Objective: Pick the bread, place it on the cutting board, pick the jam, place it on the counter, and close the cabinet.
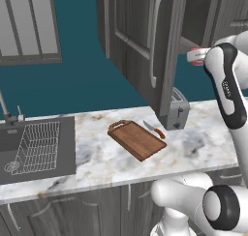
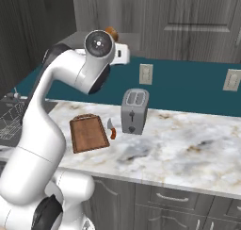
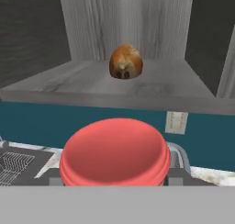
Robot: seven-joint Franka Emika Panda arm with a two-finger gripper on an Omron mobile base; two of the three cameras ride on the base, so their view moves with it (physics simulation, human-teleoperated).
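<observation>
The jam (image 3: 114,152) fills the lower hand view with its red lid, and my gripper (image 3: 114,178) is shut on it, dark fingertips (image 3: 54,178) at either side. In the left base view the jam (image 1: 195,55) hangs in the air just outside the open cabinet (image 1: 140,41). The bread (image 3: 125,62) sits on the cabinet shelf ahead of the jar, and shows as a brown bun (image 2: 111,32) behind my arm. The cutting board (image 1: 138,139) lies bare on the counter (image 1: 198,143), well below the gripper.
A silver toaster (image 1: 175,109) stands under the open cabinet door, and a knife with an orange handle (image 1: 155,129) lies beside the board. A sink with a wire rack (image 1: 36,145) is at the left. Wall sockets (image 2: 145,74) sit above the counter.
</observation>
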